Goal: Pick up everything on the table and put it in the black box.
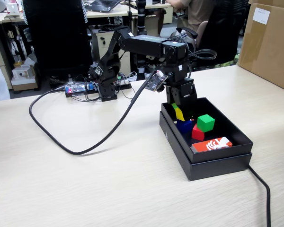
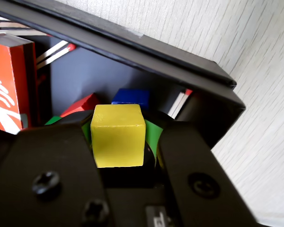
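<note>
The pincer (image 2: 118, 142) grips the yellow cube (image 2: 118, 135) above the black box (image 1: 217, 163); the blue cube (image 1: 184, 126), red cube (image 1: 197, 133) and green cube (image 1: 206, 122) lie inside.

So the arm (image 1: 146, 45) is stretched out from its base toward the right of the fixed view, upper link running roughly level, then the wrist bends straight down. Gripper (image 1: 181, 113) points downward, sitting low, and it's clamped on the yellow cube (image 2: 118, 135). From the wrist view you can see both black jaws pressed against the cube's left and right sides, cube sitting square between them.
</note>
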